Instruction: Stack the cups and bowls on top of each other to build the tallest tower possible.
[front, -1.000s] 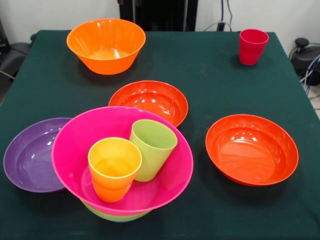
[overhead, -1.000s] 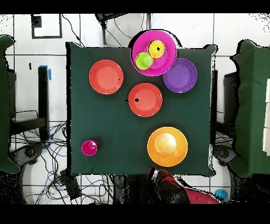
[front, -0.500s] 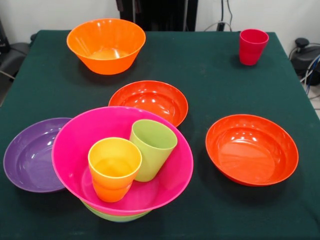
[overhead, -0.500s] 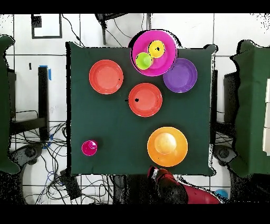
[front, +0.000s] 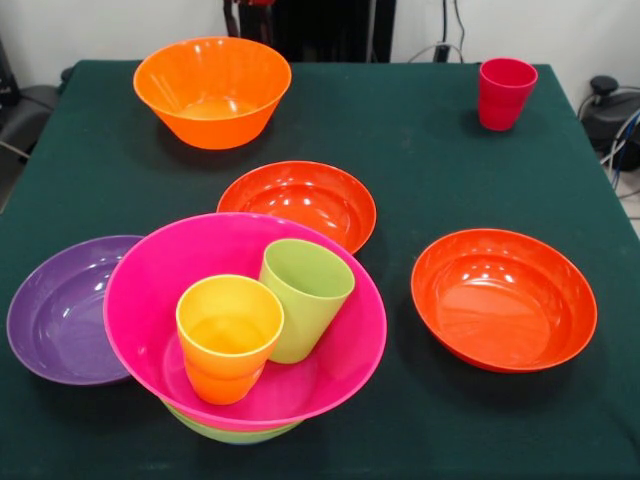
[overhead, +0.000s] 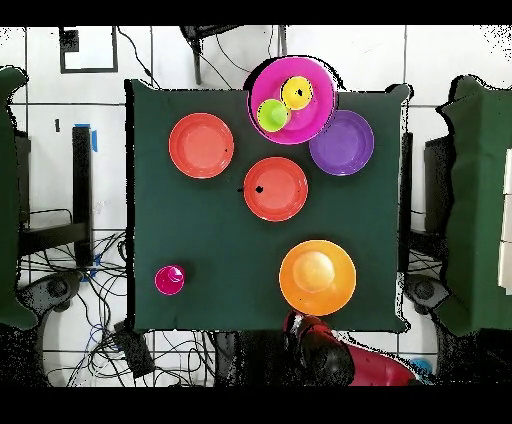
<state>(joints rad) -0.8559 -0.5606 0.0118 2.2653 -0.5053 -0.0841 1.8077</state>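
Tower's only two bowls deep and the arm is moving down way back at the surface's (front: 420, 150) edge

Going left to right in the front view: the purple bowl (front: 50, 320) is sitting tucked under the magenta bowl (front: 330, 340), which is nesting on the green bowl (front: 230, 433) with the yellow cup (front: 228, 335) and green cup (front: 305, 295) standing loose inside. Drop another bowl in and those cups are probably tipping or jamming it crooked. The deep orange bowl (front: 212, 90), the two red-orange bowls (front: 297, 203) (front: 503, 297) and the red cup (front: 505, 92) are all lying apart. The arm (overhead: 335, 355) is only just showing, so can't tell if the fingers are spread or closed
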